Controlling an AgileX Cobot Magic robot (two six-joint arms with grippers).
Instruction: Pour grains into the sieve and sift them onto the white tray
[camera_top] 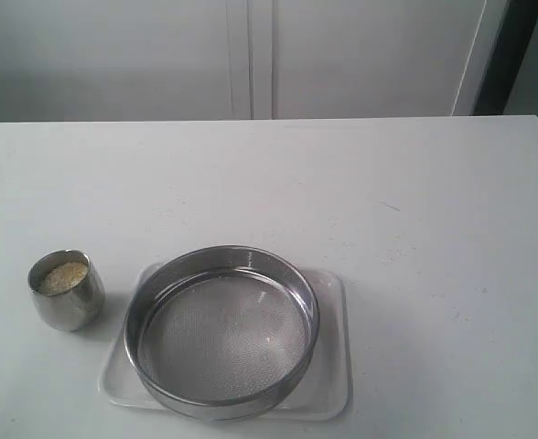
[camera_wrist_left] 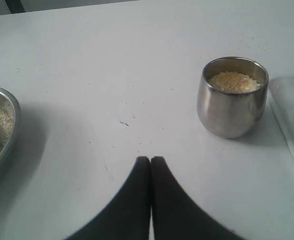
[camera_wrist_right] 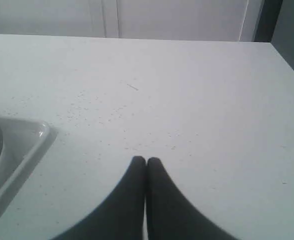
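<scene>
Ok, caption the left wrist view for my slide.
Shut fingers face a steel cup of grains on the white table.

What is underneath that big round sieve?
The white tray lies under the sieve, and its rim and corners show around the sieve. The tray's middle is hidden beneath the sieve, so whether anything lies on it there cannot be told.
</scene>
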